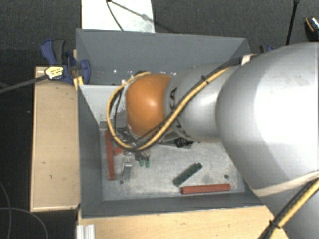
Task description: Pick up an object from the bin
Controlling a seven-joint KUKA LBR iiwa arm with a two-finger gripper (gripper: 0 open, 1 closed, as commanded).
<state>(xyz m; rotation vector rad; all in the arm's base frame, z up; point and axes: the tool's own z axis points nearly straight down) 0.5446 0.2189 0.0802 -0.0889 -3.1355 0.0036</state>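
My gripper (130, 164) hangs low over the left part of the bin floor, below the arm's orange cover. Just to its left a long red-brown stick (108, 158) lies along the left wall, running front to back, and the gripper's lower end is close beside it. Whether the gripper touches the stick is hidden. To the right, apart from the gripper, a short dark green bar (188, 174) lies slanted on the floor. In front of that bar a red-brown bar (205, 188) rests flat near the front wall.
The arm and its cables cover the back and right of the bin. The bin's left wall stands close to the gripper. A small dark speck (226, 177) lies right of the green bar.
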